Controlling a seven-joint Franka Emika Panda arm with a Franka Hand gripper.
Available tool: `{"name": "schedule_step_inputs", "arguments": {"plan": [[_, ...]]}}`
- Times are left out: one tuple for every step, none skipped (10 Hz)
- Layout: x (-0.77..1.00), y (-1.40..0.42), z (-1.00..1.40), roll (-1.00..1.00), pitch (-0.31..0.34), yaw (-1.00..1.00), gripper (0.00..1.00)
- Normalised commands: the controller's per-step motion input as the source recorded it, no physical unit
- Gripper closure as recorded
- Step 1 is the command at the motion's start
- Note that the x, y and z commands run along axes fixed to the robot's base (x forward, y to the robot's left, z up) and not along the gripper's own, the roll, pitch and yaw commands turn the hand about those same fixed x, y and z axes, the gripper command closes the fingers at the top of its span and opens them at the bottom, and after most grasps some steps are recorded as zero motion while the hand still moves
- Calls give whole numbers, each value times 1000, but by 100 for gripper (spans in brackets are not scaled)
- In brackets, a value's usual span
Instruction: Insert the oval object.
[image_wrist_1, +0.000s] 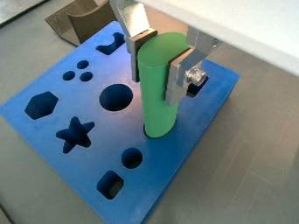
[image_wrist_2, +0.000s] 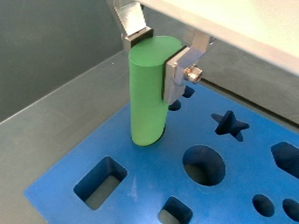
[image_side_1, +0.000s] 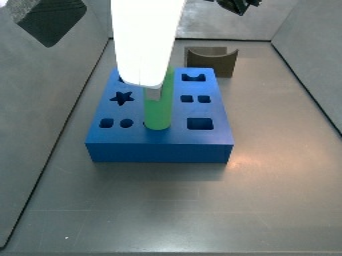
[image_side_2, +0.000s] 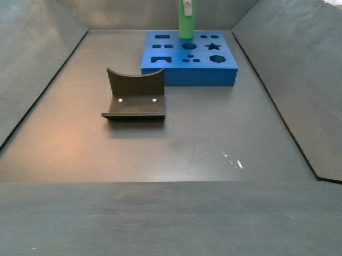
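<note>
The oval object (image_wrist_1: 162, 86), a bright green rod, stands upright over the blue block (image_wrist_1: 70, 179), its lower end down at the block's top face. In both wrist views the rod's foot meets the blue surface among the cut-outs; whether it sits in a hole or only rests on top cannot be told. The gripper (image_wrist_1: 163, 59) is clamped on the upper part of the rod, a silver finger (image_wrist_2: 179, 72) pressed flat against each side. In a side view the rod (image_side_1: 156, 108) shows below the bright, washed-out arm, near the middle of the block (image_side_1: 160, 146).

The block's top carries shaped openings: a star (image_wrist_1: 75, 133), a large round hole (image_wrist_1: 114, 97), a hexagon (image_wrist_1: 41, 104), small round holes and rectangular slots (image_wrist_2: 100, 180).

A dark grey curved block (image_side_2: 134, 97) lies on the grey floor, close beside the blue block (image_side_2: 201, 74), where the rod (image_side_2: 187, 20) rises.
</note>
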Motion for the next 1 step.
{"name": "schedule_step_inputs", "arguments": {"plan": [[0,0,0,0,0,0,100]]}}
